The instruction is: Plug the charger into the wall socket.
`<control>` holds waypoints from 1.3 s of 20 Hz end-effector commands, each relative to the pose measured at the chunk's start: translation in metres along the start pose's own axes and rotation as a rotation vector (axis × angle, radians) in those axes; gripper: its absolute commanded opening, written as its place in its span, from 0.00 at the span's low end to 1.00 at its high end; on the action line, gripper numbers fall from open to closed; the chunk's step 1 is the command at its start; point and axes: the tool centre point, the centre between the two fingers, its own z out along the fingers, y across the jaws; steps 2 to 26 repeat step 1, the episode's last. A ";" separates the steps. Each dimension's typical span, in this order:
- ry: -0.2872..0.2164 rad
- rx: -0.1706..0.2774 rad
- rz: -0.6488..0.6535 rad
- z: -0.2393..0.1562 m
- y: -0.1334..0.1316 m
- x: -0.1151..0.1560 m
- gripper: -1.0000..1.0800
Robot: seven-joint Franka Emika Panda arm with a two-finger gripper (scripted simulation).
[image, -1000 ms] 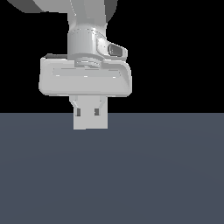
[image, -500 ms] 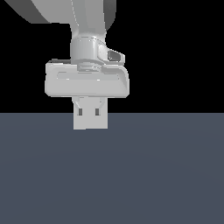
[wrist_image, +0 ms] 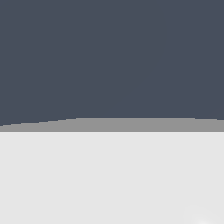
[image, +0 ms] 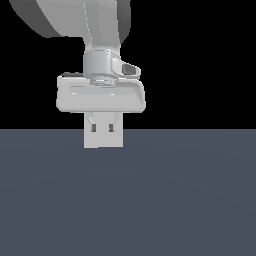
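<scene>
Black backdrop above a flat dark slate-grey tabletop [image: 150, 200]; the far edge of the tabletop runs level across the middle of the exterior view

Item 1: robot arm [image: 95, 20], pale grey, coming down from the upper edge of the exterior view, slightly toward that view's left. Wrist housing wide and rounded, with a small dark window on the side toward the exterior view's right

Item 2: tool [image: 103, 131], hanging below the wrist housing and pointing down. Only short finger stubs show, with two small dark slots between them and the block beneath. Fingers appear in front of the block, and the tool is not pinching it; the contact faces themselves are hidden

Item 3: wall socket, small plain off-white block, squarish, upright, fixed in place behind the fingers. It overlaps the line of the tabletop's far edge in the exterior view, its lower part set against the tabletop, its upper part against the black. Whether it touches the tabletop or hangs above it cannot be told

Item 4: wrist view. Upper part filled by the same dark slate surface [wrist_image: 109, 57]; lower part filled by a broad, plain off-white face [wrist_image: 109, 179] with a narrow mid-grey band along its edge. Too close to tell for certain what this face belongs to

Item 5: charger, not clearly made out in either view
</scene>
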 end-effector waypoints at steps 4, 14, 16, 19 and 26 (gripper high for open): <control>0.000 0.000 0.000 0.000 0.000 0.002 0.00; 0.000 0.000 0.000 0.000 0.000 0.002 0.00; 0.000 0.000 0.000 0.000 0.000 0.002 0.00; 0.000 0.000 0.000 0.000 0.000 0.002 0.00; 0.000 0.000 0.000 0.000 0.000 0.002 0.00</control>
